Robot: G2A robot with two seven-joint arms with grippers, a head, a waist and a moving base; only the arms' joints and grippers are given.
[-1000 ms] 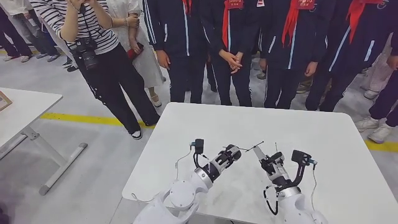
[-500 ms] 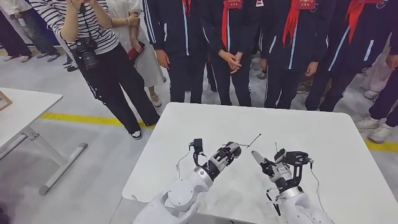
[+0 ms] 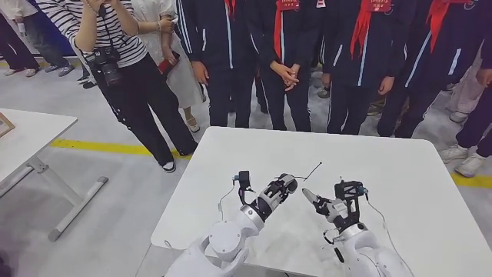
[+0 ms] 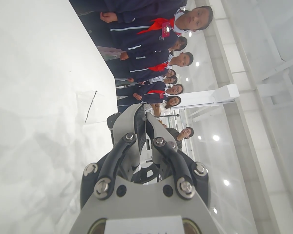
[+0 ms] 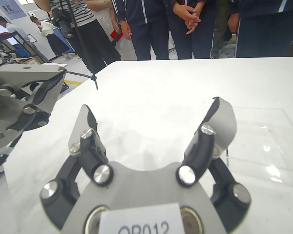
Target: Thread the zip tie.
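A thin black zip tie (image 3: 309, 171) juts from my left gripper (image 3: 291, 182), which is shut on one end of it above the white table (image 3: 400, 169). In the right wrist view the zip tie (image 5: 79, 74) runs from the left gripper's fingers (image 5: 59, 74) to its small head, with a short tip hanging down. In the left wrist view the zip tie (image 4: 90, 105) shows as a dark line beside the closed fingers (image 4: 136, 120). My right gripper (image 3: 309, 197) hovers just right of the left one, open and empty (image 5: 152, 108).
A clear plastic sheet (image 5: 258, 135) lies flat on the table to the right of my right gripper. Onlookers stand close along the table's far edge (image 3: 307, 129). The left table edge (image 3: 181, 192) is near the left arm.
My right gripper has drawn leftward toward the left gripper and its wrist has turned. The zip tie's free end has swung a little toward the far side.
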